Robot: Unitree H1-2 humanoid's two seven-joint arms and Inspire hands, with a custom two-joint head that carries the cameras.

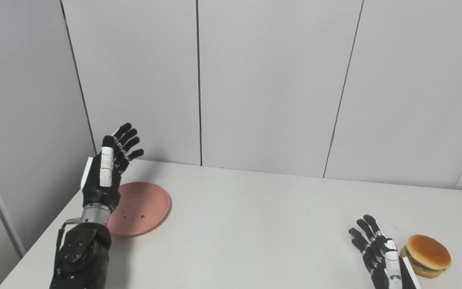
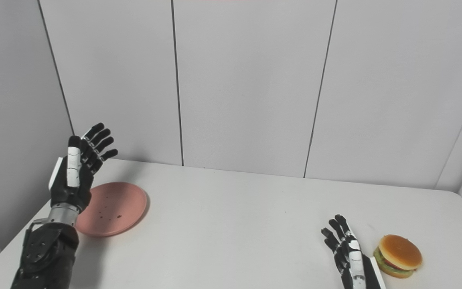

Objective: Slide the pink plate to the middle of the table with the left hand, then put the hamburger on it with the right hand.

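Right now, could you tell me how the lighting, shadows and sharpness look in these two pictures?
Left eye view: soft, even light, no glare on the table; the pink plate throws a faint shadow along its right rim, and its dark specks read sharp. Right eye view: the same flat light; the hamburger is crisp, the left hand and right hand unblurred.

Left arm: raised from the lower left, forearm held steeply upward.
Left hand (image 1: 108,172): held aloft, open, nothing grasped; fingers (image 1: 128,138) spread and pointed up and away.
Right arm: out of view below the bottom edge.
Right hand (image 1: 377,253): kept low, open, empty; fingers (image 1: 361,237) extended forward and slightly apart.
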